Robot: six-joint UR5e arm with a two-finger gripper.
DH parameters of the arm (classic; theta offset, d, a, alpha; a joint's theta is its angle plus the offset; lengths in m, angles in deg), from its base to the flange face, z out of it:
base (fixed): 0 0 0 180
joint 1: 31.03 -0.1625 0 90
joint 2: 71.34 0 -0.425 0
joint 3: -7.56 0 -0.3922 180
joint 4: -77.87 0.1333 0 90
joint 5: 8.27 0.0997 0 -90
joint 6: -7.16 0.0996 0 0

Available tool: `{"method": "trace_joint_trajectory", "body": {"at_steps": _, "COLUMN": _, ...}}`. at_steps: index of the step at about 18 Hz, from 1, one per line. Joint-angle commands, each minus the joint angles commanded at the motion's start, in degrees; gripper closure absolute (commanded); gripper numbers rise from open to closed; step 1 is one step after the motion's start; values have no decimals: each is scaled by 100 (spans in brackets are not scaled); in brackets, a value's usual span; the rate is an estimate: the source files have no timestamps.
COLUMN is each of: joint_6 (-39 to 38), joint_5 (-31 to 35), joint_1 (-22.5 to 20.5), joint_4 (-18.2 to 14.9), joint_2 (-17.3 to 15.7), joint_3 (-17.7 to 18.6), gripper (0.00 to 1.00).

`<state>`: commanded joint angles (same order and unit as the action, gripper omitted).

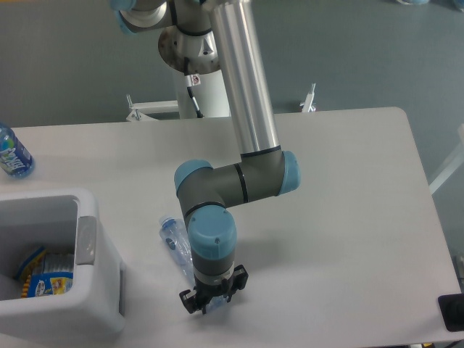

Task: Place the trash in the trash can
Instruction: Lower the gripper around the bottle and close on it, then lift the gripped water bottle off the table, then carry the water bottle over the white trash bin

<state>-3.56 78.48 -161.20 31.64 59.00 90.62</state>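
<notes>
While gripper [213, 299] sits clamped on crushed bottle [174, 237] end, low over table [348, 188] | wrapper [48, 275] in trash can [98, 304]

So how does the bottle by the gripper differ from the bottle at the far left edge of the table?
The crushed bottle lies flat near the middle of the table, clear and without a visible label, partly hidden by the arm, its lower end at the gripper. The blue bottle at the left edge looks uncrushed, carries a printed label, is cut off by the frame, and has nothing touching it. Both are bluish plastic bottles outside the bin.
</notes>
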Motion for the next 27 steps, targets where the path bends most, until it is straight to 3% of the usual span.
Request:
{"method": "trace_joint_trajectory", "body": {"at_steps": 3, "joint_6": 9, "joint_5": 17, "joint_1": -17, "joint_4": -35, "joint_2": -289, "joint_3": -9, "gripper": 44}}
{"method": "trace_joint_trajectory", "body": {"at_steps": 6, "joint_6": 53, "joint_5": -17, "joint_1": -332, "joint_4": -9, "joint_2": -973, "joint_3": -140, "gripper": 44}}
{"method": "trace_joint_trajectory", "body": {"at_steps": 11, "joint_6": -18, "joint_5": -44, "joint_1": -527, "joint_4": 149, "joint_2": -1608, "joint_3": -632, "gripper": 44}}
{"method": "trace_joint_trajectory", "body": {"at_steps": 17, "joint_6": -88, "joint_5": -150, "joint_1": -422, "joint_4": 246, "joint_2": -1898, "joint_3": -1238, "gripper": 44}}
{"method": "trace_joint_trajectory", "body": {"at_steps": 22, "joint_6": -62, "joint_5": -150, "joint_1": -1, "joint_4": 886, "joint_2": -2057, "joint_3": -1415, "gripper": 44}}
{"method": "trace_joint_trajectory", "body": {"at_steps": 27, "joint_6": -44, "joint_5": -150, "joint_1": 421, "joint_4": 1178, "joint_2": -2048, "joint_3": -1581, "gripper": 44}}
